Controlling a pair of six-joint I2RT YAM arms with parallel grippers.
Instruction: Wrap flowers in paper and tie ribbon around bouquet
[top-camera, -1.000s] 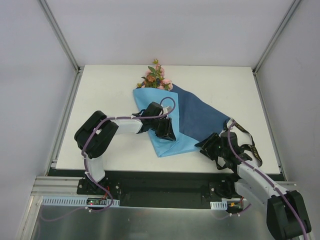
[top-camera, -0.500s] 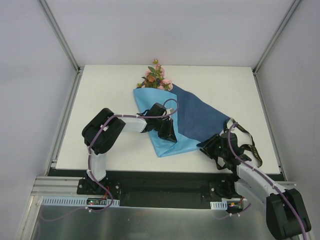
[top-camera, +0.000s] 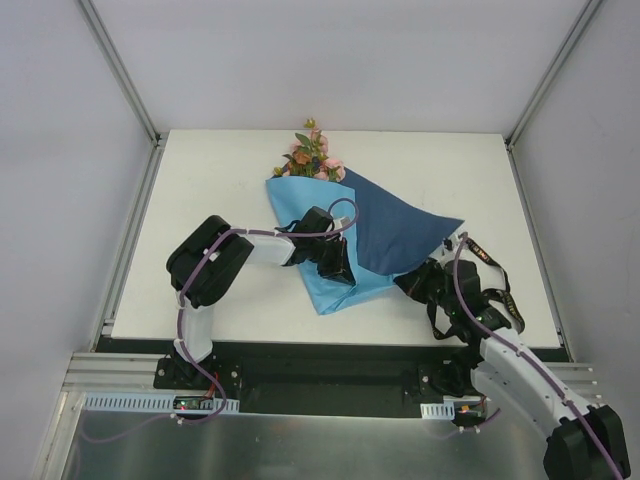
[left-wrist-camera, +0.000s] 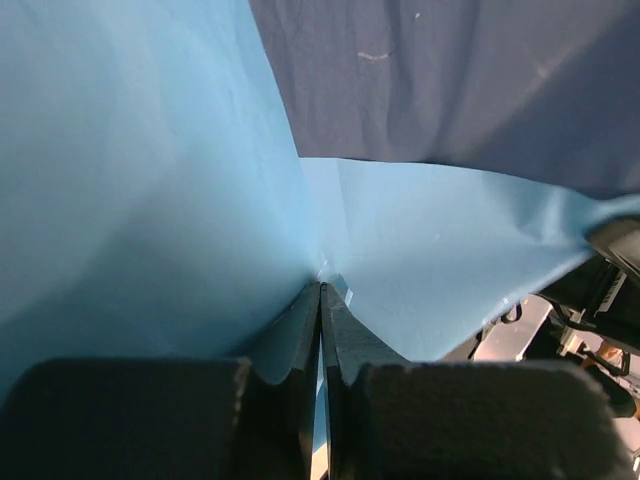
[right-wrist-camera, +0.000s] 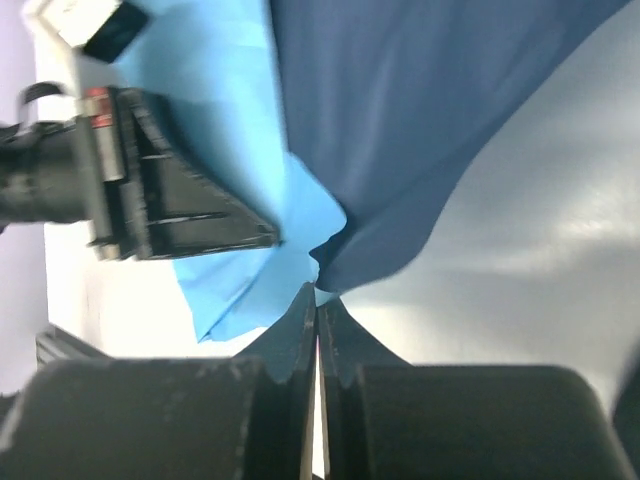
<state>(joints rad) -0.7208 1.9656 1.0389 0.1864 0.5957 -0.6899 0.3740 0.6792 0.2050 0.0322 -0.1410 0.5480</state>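
On a white table (top-camera: 200, 190), the paper (top-camera: 395, 232) lies folded over the flowers (top-camera: 312, 155), whose pink and orange blooms poke out at its far edge. The left gripper (left-wrist-camera: 321, 286) has its fingers pressed together with barely a slit between them, pinching a crease of the light blue face towards the sheet's near corner. The right gripper (right-wrist-camera: 317, 288) is likewise clamped tight, its tips nipping the paper's right-hand edge where the navy flap meets the light blue layer. The black ribbon (top-camera: 484, 258) lies looped around the right arm.
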